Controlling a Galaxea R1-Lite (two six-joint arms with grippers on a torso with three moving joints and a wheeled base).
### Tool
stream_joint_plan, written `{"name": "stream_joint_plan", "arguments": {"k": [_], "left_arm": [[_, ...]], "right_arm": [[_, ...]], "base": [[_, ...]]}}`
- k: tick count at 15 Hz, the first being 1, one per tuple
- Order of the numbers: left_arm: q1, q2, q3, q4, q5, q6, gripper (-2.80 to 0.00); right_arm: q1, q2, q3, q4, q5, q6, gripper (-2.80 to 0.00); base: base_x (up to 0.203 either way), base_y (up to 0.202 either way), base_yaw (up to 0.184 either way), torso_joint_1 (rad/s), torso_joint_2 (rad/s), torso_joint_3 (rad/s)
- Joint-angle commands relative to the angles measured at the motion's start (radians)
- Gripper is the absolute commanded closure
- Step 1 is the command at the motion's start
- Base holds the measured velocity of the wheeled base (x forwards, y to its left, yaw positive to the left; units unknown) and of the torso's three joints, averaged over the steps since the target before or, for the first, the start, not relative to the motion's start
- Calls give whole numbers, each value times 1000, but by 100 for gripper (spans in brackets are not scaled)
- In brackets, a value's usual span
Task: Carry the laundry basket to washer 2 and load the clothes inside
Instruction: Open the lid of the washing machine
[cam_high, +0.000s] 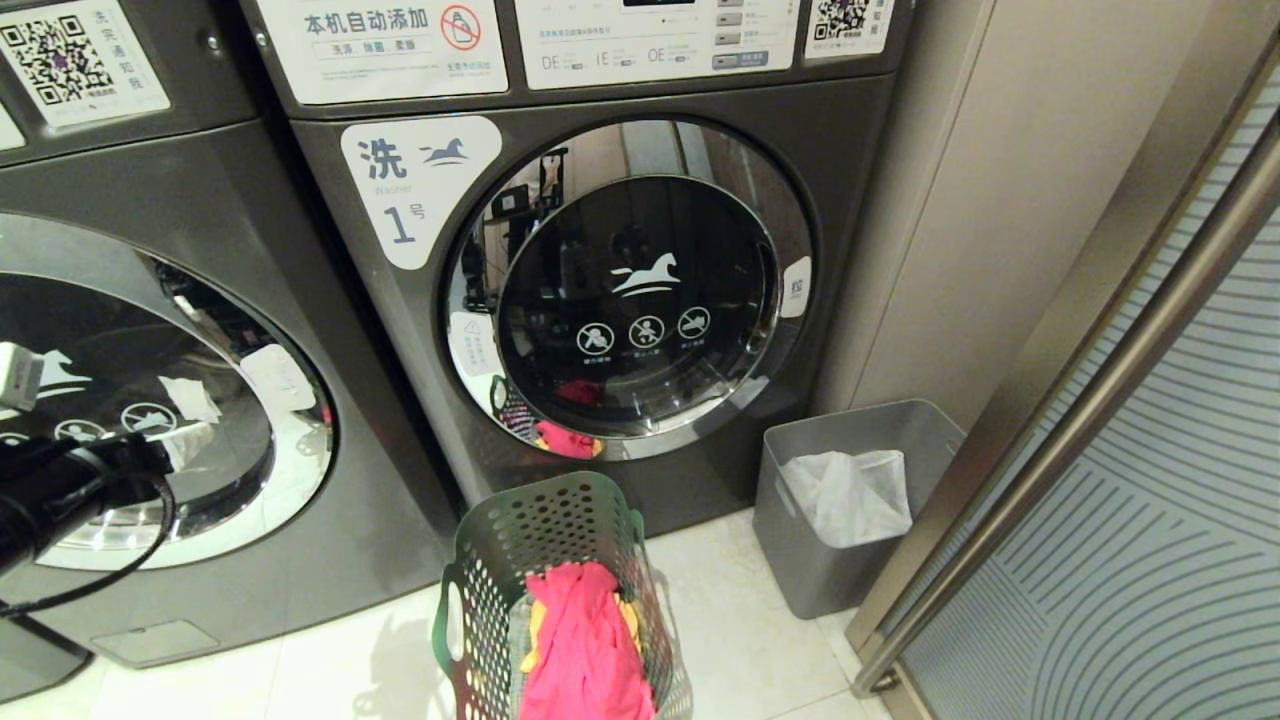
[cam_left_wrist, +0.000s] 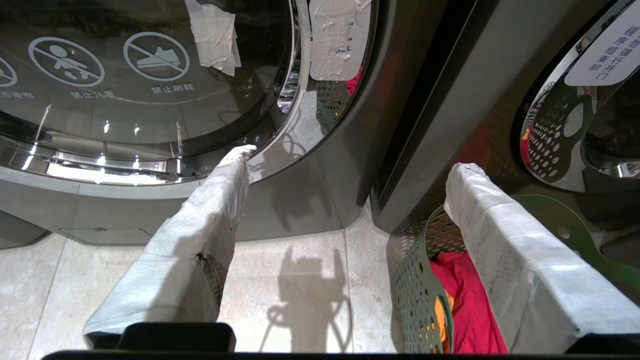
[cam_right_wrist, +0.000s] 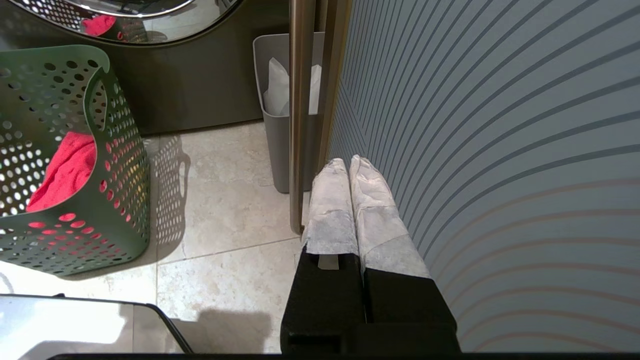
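— Left gripper (cam_left_wrist: 350, 165) hangs in front of the washers with its white-wrapped fingers (cam_left_wrist: 210, 200) spread wide and nothing between them. And the right one?

— Right gripper (cam_right_wrist: 348, 165) is pressed closed, empty, low beside the striped glass door (cam_right_wrist: 500, 150) and its metal handle bar (cam_right_wrist: 297, 115).

— Where is the laundry basket?

— The green basket (cam_high: 545, 540) stands on the tiled floor (cam_high: 760, 620), just in front of the washer labelled 1 (cam_high: 630, 290), whose round door is closed. A pink-red garment (cam_high: 580, 640) fills it, with a bit of yellow cloth (cam_high: 535, 630) at the edge.

— What is around it?

— Another washer (cam_high: 170, 400) stands to the left, door closed, number not in view. A grey bin (cam_high: 830, 480) with a white sheet (cam_high: 850, 495) sits to the right, near the glass door.
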Motion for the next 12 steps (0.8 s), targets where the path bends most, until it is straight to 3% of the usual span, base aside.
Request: {"name": "stream_joint_plan", "arguments": {"k": [1,8,12], "left_arm": [[0,-6,-2,-4,-1,0,-280],[0,-12,-5,-4,-3,0,-280],[-31,18,-34,-4,-78,0,-280]], "right_arm": [[0,0,0,1,1,0,0],[0,0,0,1,1,0,0],[0,0,0,1,1,0,0]], "base": [[0,0,0,0,0,0],[0,0,0,0,0,0],[0,0,0,0,0,0]]}}
